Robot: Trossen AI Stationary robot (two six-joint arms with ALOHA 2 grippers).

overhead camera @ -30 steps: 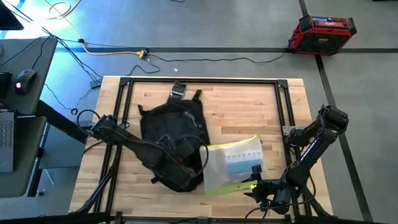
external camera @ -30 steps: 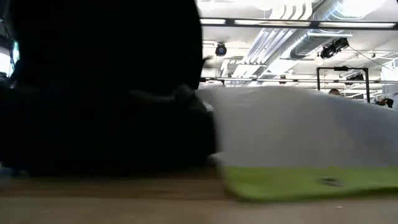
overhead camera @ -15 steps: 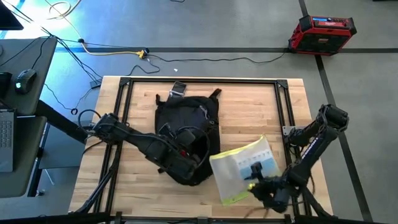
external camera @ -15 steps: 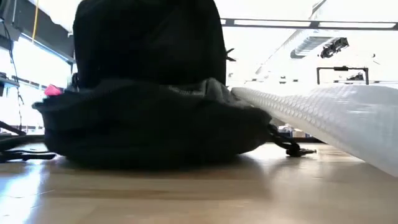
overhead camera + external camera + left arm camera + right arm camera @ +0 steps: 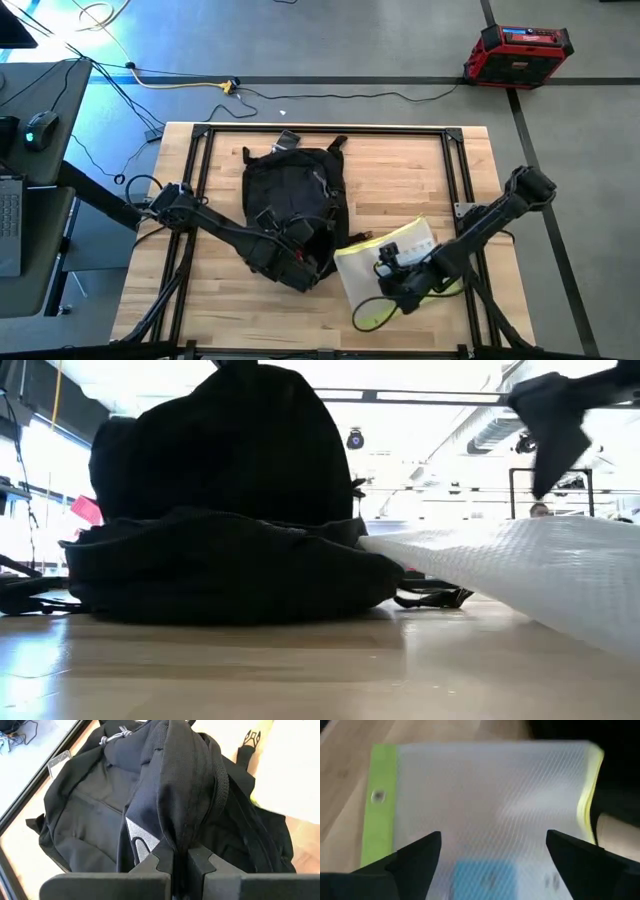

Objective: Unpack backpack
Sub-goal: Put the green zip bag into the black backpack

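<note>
I keep my left claw [image 5: 181, 862] pinching a fold of the black backpack [image 5: 292, 205] to pin it mid-table [image 5: 395, 170], and I have my spread right claw [image 5: 393, 272] over the yellow-trimmed translucent pouch [image 5: 385, 262] lying just beside it; the backpack slumps rounded, grey zipper pulls showing

A translucent white plastic pouch with neon-yellow trim [image 5: 378, 268] is seen lying on the light wooden tabletop [image 5: 400, 170], near its front right part; a pale blue patch is visible through it. The tabletop is bordered by a black metal frame [image 5: 325, 131]. On the grey floor beyond, a red and black case [image 5: 517, 54] and a yellow cable [image 5: 180, 84] are seen. A dark desk [image 5: 30, 120] carrying a computer mouse [image 5: 38, 126] is placed at the left.
</note>
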